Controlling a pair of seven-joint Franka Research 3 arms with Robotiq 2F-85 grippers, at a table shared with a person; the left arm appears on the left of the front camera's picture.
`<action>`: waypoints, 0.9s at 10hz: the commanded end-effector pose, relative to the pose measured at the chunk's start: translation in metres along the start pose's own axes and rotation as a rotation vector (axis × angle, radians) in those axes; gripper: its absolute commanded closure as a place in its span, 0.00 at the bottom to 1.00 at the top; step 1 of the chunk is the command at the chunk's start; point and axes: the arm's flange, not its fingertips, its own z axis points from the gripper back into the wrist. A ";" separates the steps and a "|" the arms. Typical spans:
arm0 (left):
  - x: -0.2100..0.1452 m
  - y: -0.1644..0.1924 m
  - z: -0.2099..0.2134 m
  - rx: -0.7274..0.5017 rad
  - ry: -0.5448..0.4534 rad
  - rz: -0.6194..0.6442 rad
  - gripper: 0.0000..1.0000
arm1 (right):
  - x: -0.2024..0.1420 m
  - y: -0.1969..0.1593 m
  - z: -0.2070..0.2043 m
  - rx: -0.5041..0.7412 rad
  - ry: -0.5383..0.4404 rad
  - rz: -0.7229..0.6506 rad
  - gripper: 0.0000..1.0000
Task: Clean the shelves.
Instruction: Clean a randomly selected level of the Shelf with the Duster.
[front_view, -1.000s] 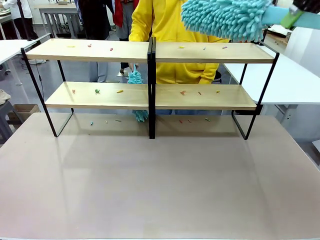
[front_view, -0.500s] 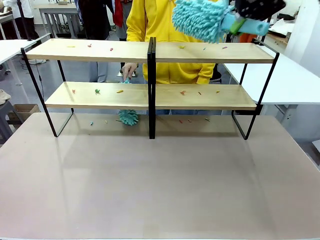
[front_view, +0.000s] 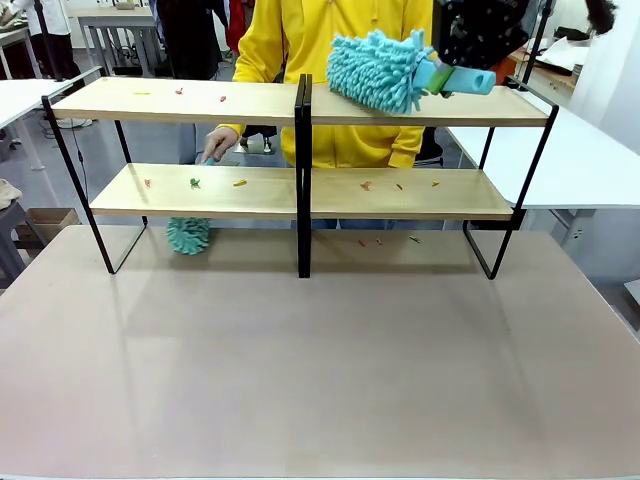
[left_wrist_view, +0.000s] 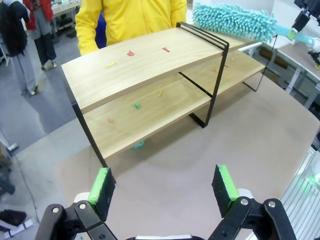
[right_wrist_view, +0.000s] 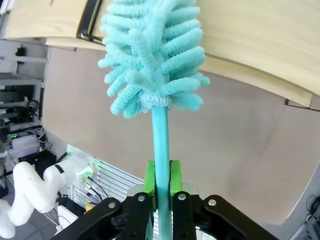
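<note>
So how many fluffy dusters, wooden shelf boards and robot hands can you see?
Dusters: 2, the robot's duster and the person's duster.
Shelf boards: 4.
Robot hands: 2, the left hand and the right hand.
Total: 8.

Wide open over the near worktop (front_view: 320, 370) in front of the shelves (front_view: 180, 100). Split into two bays by the centre post (front_view: 303, 180). Crowded above the top right board by a duster (front_view: 375, 70); taken at the left bay by a hand (front_view: 218, 143) and, lower, a small duster (front_view: 188, 235).
</note>
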 end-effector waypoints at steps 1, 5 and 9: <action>0.001 0.000 -0.001 -0.001 -0.010 -0.001 0.00 | 0.003 0.007 0.006 -0.059 0.007 -0.021 0.88; 0.001 0.000 -0.001 -0.001 -0.010 -0.001 0.00 | -0.005 -0.008 0.004 -0.180 0.015 -0.153 0.88; 0.001 0.000 -0.001 -0.001 -0.010 -0.001 0.00 | -0.020 -0.051 0.030 -0.294 0.062 -0.460 0.88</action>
